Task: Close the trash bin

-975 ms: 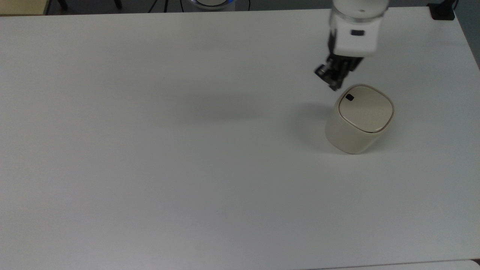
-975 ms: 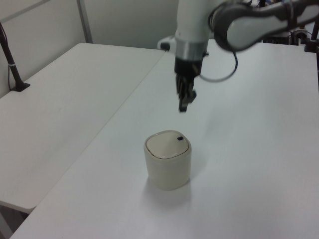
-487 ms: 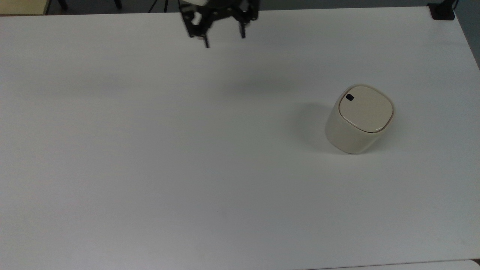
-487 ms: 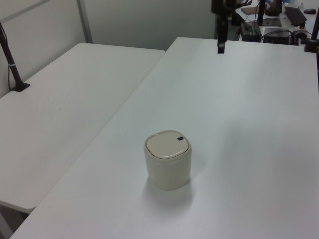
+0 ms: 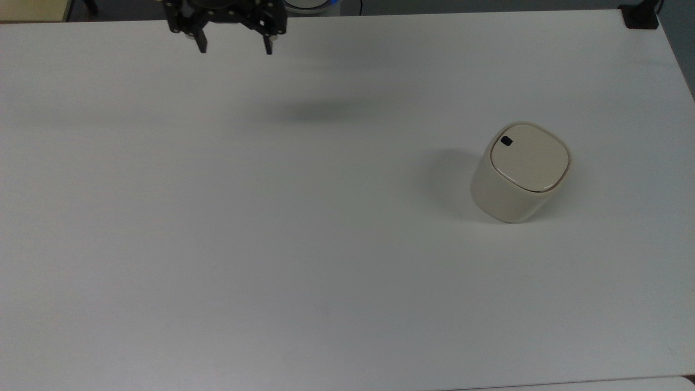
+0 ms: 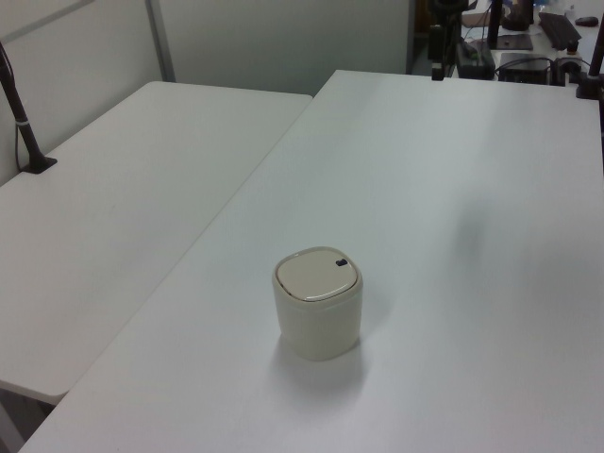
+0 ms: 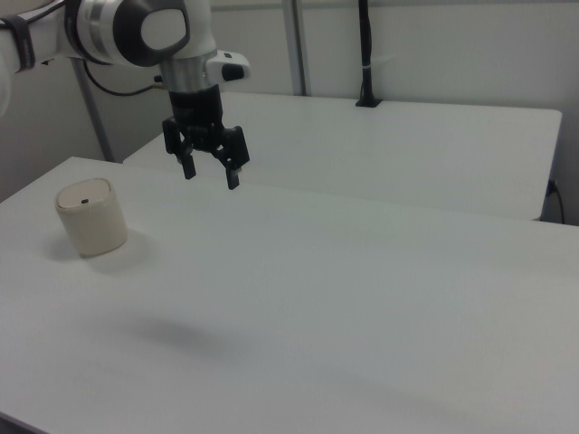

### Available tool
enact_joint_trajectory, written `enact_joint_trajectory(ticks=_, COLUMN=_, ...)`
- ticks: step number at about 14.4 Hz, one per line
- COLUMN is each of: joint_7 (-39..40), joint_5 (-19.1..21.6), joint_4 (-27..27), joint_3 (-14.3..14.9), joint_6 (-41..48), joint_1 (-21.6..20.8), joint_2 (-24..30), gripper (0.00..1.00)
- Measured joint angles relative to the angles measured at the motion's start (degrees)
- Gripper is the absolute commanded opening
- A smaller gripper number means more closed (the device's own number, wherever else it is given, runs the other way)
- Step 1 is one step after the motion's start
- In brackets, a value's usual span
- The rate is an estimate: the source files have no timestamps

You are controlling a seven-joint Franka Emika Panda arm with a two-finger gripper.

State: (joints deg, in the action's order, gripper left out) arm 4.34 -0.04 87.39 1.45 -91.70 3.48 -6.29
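The end effector hangs high over the table's far edge, fingers spread wide and holding nothing. The trash bin stands well apart from it, toward the top view's right and nearer the camera, upright on the table. Its flat cream lid lies flush on the rim, the black button showing, so it looks already closed.

Trash bin: smooth cream plastic, soft sheen; lid flat, satiny, same plastic. Surface: matt white, smooth, looked laminate. My tool: matt black, hard; arm shell above glossy white.
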Motion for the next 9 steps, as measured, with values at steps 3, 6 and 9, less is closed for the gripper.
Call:
enact_joint_trajectory(ticks=3, joint_7=-0.5, joint_5=-0.9, joint_4=-0.1, joint_3=0.5, joint_6=0.0, joint_1=1.1, joint_2=0.0, gripper=1.00)
enact_joint_trajectory(ticks=6, joint_7=-0.5, joint_5=-0.9, joint_4=-0.2, joint_3=0.6, joint_6=0.0, joint_1=2.0, joint_2=0.1, gripper=1.00)
enact_joint_trajectory(ticks=9, joint_7=-0.6, joint_5=-1.2, joint_4=-0.1, joint_3=0.6, joint_6=0.0, joint_1=2.0, joint_2=0.1, gripper=1.00)
